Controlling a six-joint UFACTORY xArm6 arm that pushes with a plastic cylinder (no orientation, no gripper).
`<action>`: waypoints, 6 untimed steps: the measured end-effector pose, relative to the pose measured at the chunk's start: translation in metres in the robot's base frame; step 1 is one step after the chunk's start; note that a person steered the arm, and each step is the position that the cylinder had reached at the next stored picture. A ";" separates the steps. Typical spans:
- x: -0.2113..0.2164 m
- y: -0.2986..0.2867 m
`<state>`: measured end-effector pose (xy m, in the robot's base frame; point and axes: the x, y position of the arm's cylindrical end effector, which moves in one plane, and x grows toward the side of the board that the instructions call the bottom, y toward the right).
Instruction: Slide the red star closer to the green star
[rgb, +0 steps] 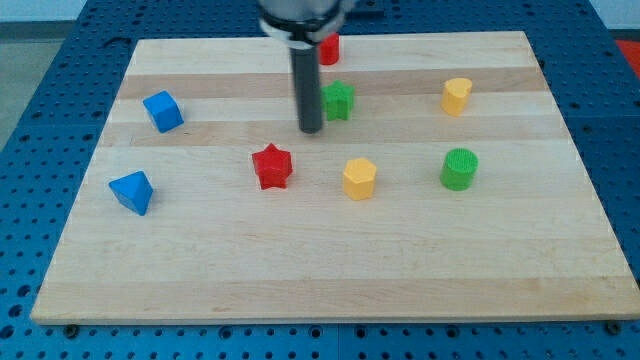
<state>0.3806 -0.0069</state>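
The red star lies on the wooden board left of centre. The green star lies up and to the right of it, near the view's top middle. My tip ends the dark rod that comes down from the top. It sits just left of and slightly below the green star, and up and to the right of the red star, touching neither that I can see.
A red block is partly hidden behind the rod at the top. A blue cube and a blue block lie at the left. A yellow hexagon, a green cylinder and a yellow block lie to the right.
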 end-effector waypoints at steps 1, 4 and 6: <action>0.021 0.024; 0.110 -0.027; 0.080 -0.074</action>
